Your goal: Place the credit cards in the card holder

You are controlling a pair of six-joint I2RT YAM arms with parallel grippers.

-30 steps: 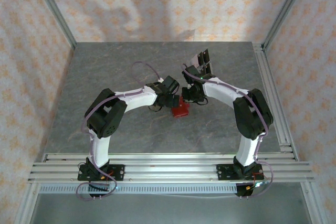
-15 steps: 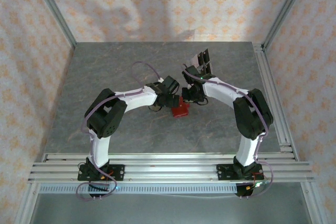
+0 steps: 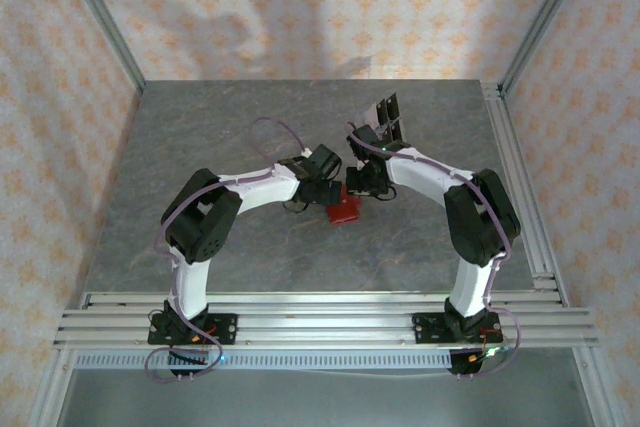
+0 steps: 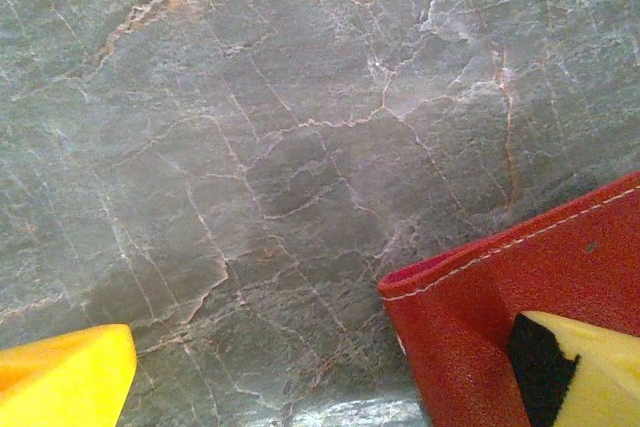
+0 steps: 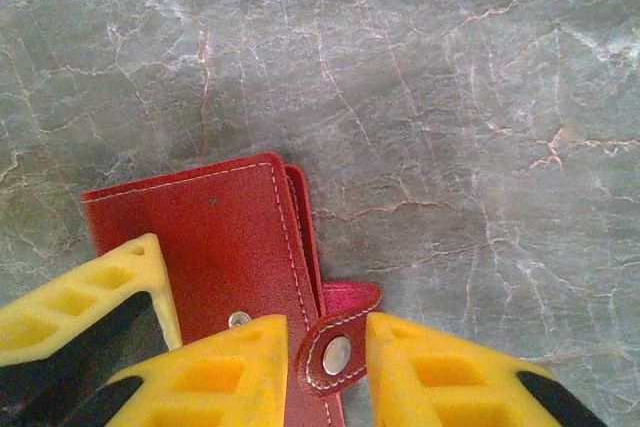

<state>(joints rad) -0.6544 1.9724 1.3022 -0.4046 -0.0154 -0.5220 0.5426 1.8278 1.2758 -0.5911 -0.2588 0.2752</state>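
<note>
Nothing has visibly shifted overhead in the last second: both arms stay over the closed red card holder mid-table. The left gripper gapes wide, one finger on it. The right gripper narrowly straddles its clasp, grip unclear. It likely still needs opening.

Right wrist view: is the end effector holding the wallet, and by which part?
It cannot be told. The snap tab of the wallet sits between the fingers of the right end effector, but whether they pinch it is unclear.
</note>
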